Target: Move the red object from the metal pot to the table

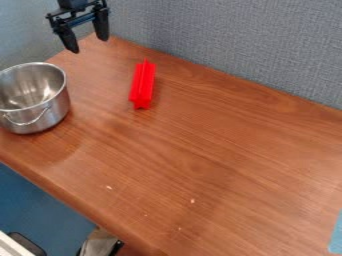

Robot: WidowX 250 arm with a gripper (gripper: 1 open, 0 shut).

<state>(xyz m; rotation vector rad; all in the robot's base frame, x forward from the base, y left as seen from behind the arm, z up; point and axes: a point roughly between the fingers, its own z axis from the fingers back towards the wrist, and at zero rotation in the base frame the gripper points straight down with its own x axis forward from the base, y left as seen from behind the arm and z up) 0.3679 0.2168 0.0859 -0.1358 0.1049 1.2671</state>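
bright red elongated plastic bar: flat on the reddish-brown wooden bench, beside the empty shiny steel pot, so delivered | black gripper: fingers apart, holding nothing, above the pot's far side

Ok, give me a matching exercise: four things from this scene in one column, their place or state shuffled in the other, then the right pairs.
Things:
1. red object
2. metal pot
3. pincer
4. table

Descriptions:
A. open, holding nothing, up by the back wall
B. lying flat on the wood, outside the pot
C. reddish-brown, carries the other things
D. shiny, nothing inside, at the left edge

Pairs: 1-B, 2-D, 3-A, 4-C
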